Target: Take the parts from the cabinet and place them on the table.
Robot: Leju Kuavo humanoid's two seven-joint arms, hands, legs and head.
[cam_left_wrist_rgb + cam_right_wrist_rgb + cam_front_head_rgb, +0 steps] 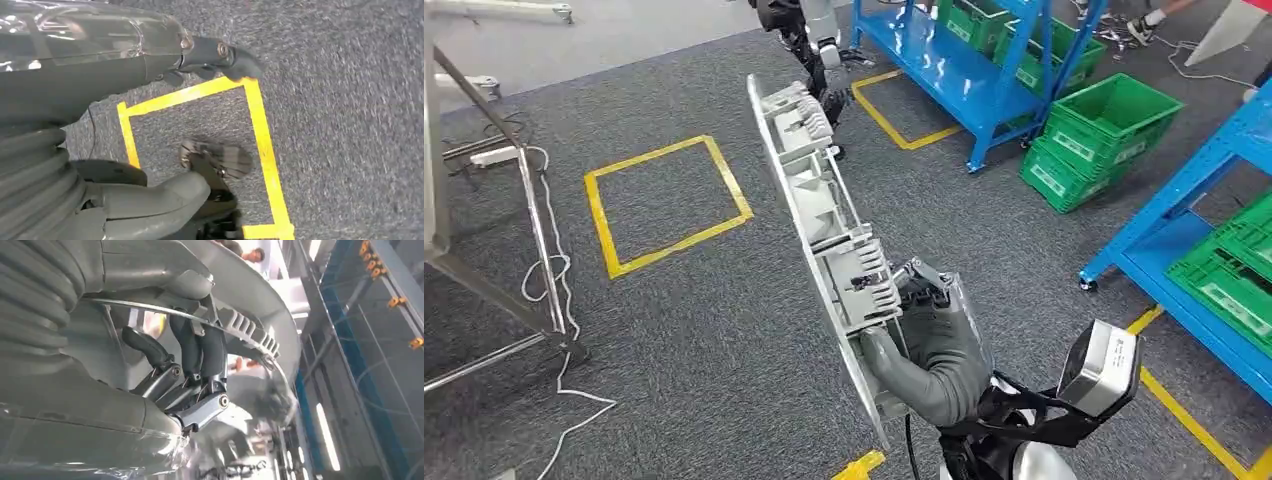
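A long grey plastic part point(824, 220) with ribs and clips hangs over the carpet, running away from me. My right hand point(939, 350) grips its near end, thumb under the edge and fingers wrapped over it. In the right wrist view the dark fingers point(200, 355) curl around the part's curved rim point(250, 295). My left hand point(115, 65) hangs over the floor with thumb and fingers apart and nothing between them.
Blue racks point(954, 70) with green bins point(1104, 130) stand to the right. A yellow taped square point(664, 205) marks the carpet. A metal frame point(534, 230) and white cables point(554, 280) are on the left. A dark-and-silver machine limb point(814, 50) stands beyond the part's far end.
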